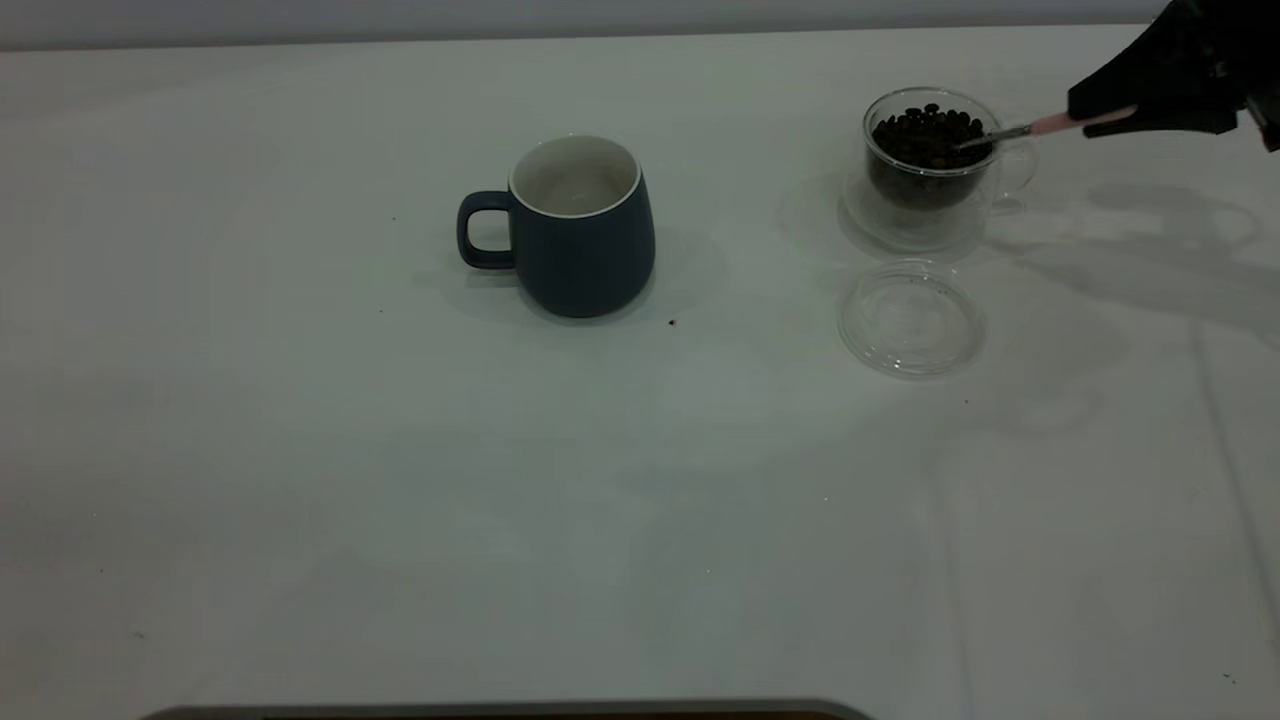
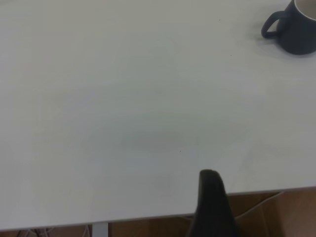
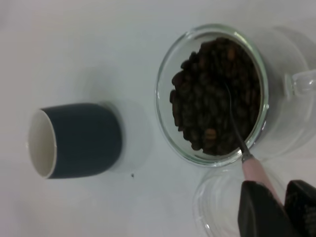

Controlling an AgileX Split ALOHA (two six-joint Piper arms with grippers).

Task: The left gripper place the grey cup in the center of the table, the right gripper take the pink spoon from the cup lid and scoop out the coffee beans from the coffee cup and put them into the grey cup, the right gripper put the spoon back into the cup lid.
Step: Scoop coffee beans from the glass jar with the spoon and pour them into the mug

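Note:
The grey cup [image 1: 580,225] stands upright near the middle of the table [image 1: 300,450], handle to the left; it also shows in the left wrist view [image 2: 296,27] and the right wrist view [image 3: 79,139]. The coffee cup [image 1: 930,150] full of coffee beans [image 1: 928,135] stands at the back right. My right gripper [image 1: 1105,118] is shut on the pink spoon [image 1: 1050,124] by its handle, and the spoon's bowl is dipped into the beans [image 3: 217,94]. The cup lid [image 1: 910,318] lies empty in front of the coffee cup. My left gripper shows one dark finger [image 2: 212,202] near the table's edge.
A loose dark speck [image 1: 672,322] lies just right of the grey cup. The table's near edge and brown floor show in the left wrist view [image 2: 276,212].

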